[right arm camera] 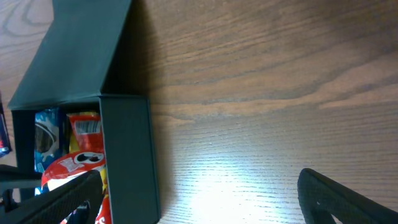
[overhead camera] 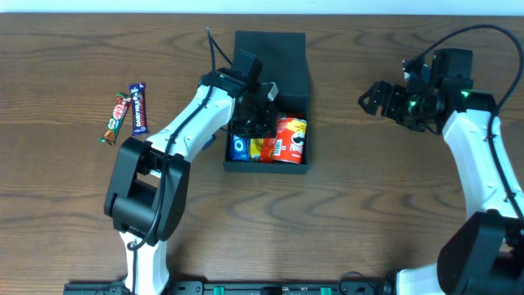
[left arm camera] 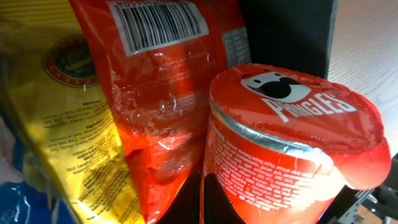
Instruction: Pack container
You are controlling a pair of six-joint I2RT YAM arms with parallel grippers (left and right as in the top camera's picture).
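The container (overhead camera: 267, 168) is a dark square box with its flap lid (overhead camera: 270, 51) open at the back. Inside lie a red Pringles can (overhead camera: 291, 141), a yellow packet (overhead camera: 257, 148) and a blue packet (overhead camera: 239, 147). My left gripper (overhead camera: 255, 113) reaches down into the box. In the left wrist view its two dark fingertips (left arm camera: 203, 205) sit close together between an orange-red bag (left arm camera: 168, 93) and the Pringles can (left arm camera: 292, 143). My right gripper (overhead camera: 373, 100) is open and empty over the table right of the box, which shows in its view (right arm camera: 124, 155).
Two candy bars lie on the wood table at the left, a blue one (overhead camera: 139, 109) and a red-green one (overhead camera: 115, 118). Bare table lies between the box and my right gripper (right arm camera: 199, 199).
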